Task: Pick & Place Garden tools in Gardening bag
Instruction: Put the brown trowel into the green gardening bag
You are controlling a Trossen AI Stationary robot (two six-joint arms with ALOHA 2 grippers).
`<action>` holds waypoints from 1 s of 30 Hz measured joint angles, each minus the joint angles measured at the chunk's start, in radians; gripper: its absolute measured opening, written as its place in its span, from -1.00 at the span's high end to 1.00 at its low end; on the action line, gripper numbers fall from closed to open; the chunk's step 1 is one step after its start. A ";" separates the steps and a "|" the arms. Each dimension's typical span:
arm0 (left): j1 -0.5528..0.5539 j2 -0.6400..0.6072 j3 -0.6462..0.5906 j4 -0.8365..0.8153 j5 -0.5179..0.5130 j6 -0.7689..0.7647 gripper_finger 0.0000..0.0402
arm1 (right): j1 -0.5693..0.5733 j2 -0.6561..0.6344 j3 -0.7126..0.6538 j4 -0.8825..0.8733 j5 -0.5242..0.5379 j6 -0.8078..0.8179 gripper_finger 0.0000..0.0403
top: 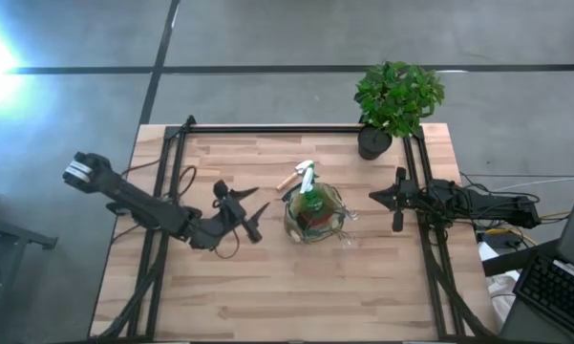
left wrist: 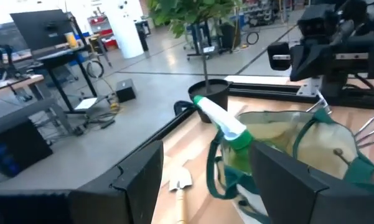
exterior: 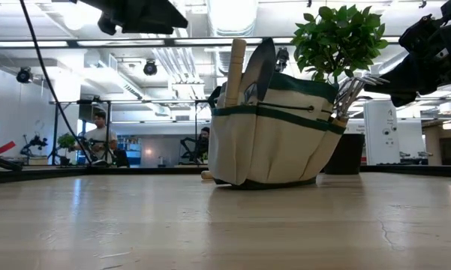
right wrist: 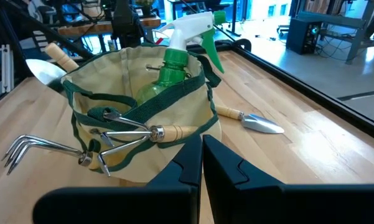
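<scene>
The gardening bag point(top: 313, 215), tan with green trim and loop handles, stands upright at the table's middle. In it stands a green spray bottle with a white trigger head point(right wrist: 174, 56). A hand rake point(right wrist: 112, 140), a fork point(right wrist: 43, 149) and a trowel point(right wrist: 50, 65) stick out of its outer pockets. One small trowel point(top: 288, 179) with a wooden handle lies flat on the table just behind the bag; it also shows in the right wrist view point(right wrist: 249, 119). My left gripper point(top: 246, 212) hovers open, left of the bag. My right gripper point(top: 374, 197) is shut and empty, right of the bag.
A potted green plant point(top: 393, 100) in a black pot stands at the far right corner. Black frame rails point(top: 177, 162) run along the left, far and right sides of the table. Bare wood lies in front of the bag point(top: 296, 296).
</scene>
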 joint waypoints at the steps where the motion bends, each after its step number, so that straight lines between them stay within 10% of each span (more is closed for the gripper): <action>1: 0.009 -0.011 0.000 -0.015 0.011 -0.007 -0.19 | 0.000 0.000 0.000 0.000 0.000 0.000 0.96; 13: 0.344 -0.109 0.000 -0.406 0.338 -0.287 -0.16 | 0.000 0.000 0.000 0.000 0.000 0.000 0.96; 30: 0.615 0.134 0.000 -0.407 0.626 -0.122 -0.16 | 0.000 0.000 0.000 0.000 0.000 0.000 0.96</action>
